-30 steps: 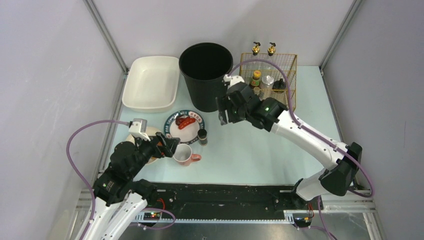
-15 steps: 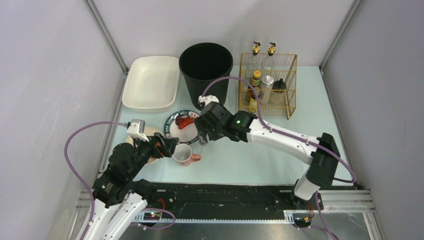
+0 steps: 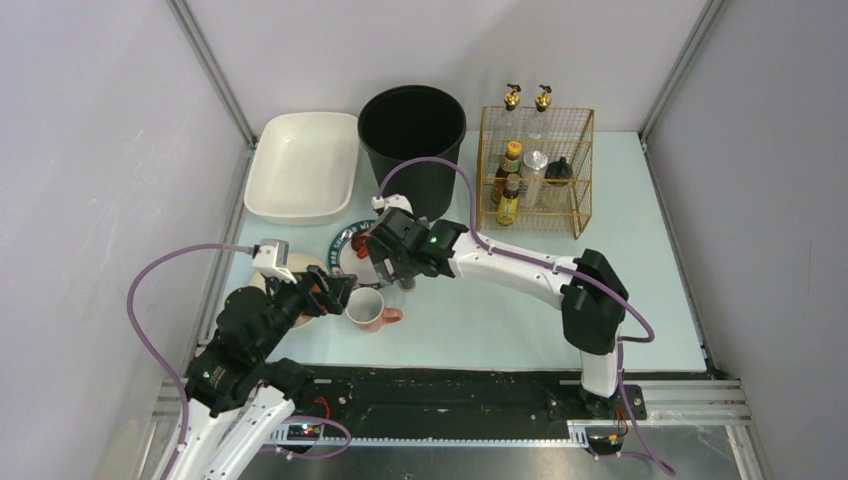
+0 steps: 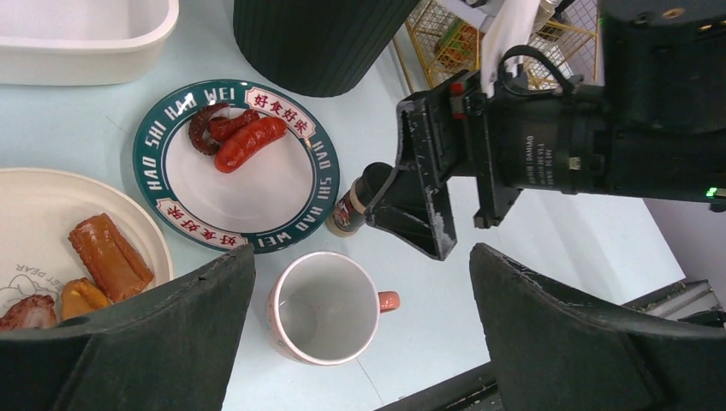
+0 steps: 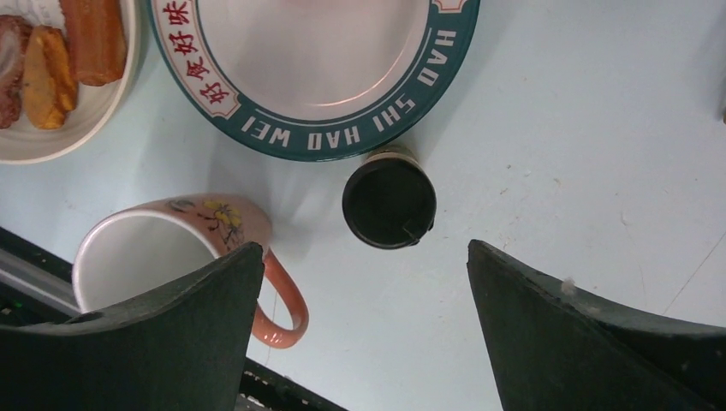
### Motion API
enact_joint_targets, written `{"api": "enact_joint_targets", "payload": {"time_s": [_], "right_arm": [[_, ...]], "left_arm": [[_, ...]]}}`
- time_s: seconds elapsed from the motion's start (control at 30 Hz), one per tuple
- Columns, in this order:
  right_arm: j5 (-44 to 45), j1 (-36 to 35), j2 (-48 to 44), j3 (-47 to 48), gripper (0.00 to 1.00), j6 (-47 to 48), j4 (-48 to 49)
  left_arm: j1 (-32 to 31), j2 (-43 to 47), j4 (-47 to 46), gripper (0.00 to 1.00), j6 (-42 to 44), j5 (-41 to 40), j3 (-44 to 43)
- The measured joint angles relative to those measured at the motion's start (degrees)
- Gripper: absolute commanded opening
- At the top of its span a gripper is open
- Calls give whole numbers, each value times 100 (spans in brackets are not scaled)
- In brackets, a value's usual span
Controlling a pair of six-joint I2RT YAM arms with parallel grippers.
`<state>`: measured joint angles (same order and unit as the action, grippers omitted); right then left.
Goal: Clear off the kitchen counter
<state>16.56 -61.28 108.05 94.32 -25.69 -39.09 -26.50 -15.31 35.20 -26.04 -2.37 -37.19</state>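
Two grippers above the kitchen counter (image 3: 480, 300), fingers spread wide on both.
Right gripper (image 5: 368, 334) hangs over a black-capped bottle (image 5: 389, 199), seen between its fingers, ungripped; left gripper (image 4: 360, 342) hovers over a pink mug (image 4: 325, 306), holding nothing; counter lies beneath both, bearing a green-rimmed plate (image 4: 321, 184) just beside the bottle.
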Motion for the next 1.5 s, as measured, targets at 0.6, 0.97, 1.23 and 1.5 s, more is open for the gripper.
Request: {"api": "enact_joint_targets", "payload": {"time_s": [0.6, 0.97, 1.23, 1.5], "right_arm": [[13, 164, 723, 269, 60, 83, -15], [66, 162, 723, 328, 15, 234, -28], [328, 160, -164, 2, 13, 415, -225], [654, 632, -1871, -286, 14, 584, -374]], "left_arm": [[0, 26, 0, 98, -4, -7, 0], [0, 26, 0, 98, -4, -7, 0], [0, 26, 0, 98, -4, -7, 0], [0, 7, 0, 98, -4, -7, 0]]}}
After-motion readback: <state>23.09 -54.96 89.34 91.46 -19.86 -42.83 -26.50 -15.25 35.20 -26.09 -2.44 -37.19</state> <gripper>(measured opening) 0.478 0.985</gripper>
